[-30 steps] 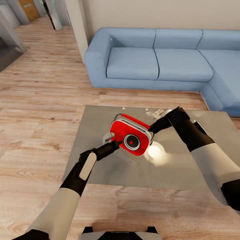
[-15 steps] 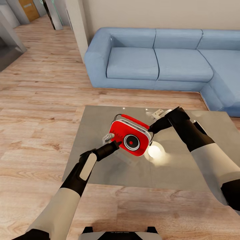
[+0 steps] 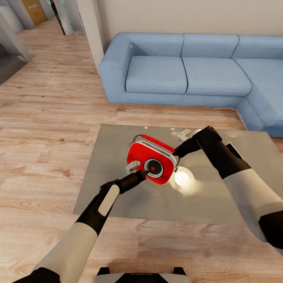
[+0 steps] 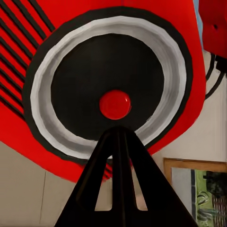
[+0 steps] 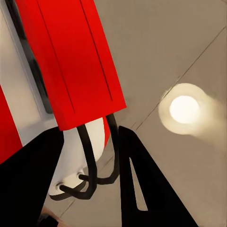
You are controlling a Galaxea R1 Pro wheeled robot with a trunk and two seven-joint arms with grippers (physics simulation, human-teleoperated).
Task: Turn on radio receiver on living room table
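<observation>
Your right gripper (image 5: 87,142) pinches the radio receiver (image 3: 151,159) by its far edge, holding it tilted above the table (image 3: 220,204). Your left gripper (image 4: 117,135), fingers pressed together, points at the dial's red centre button (image 4: 115,104), just short of it.

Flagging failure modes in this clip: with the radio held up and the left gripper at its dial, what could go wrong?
1. The left gripper, fingers together, sits just below the small red centre button; a push could miss it.
2. The right gripper holds the red rounded radio receiver by one end above the glossy grey table; pressing could twist or drop it.
</observation>
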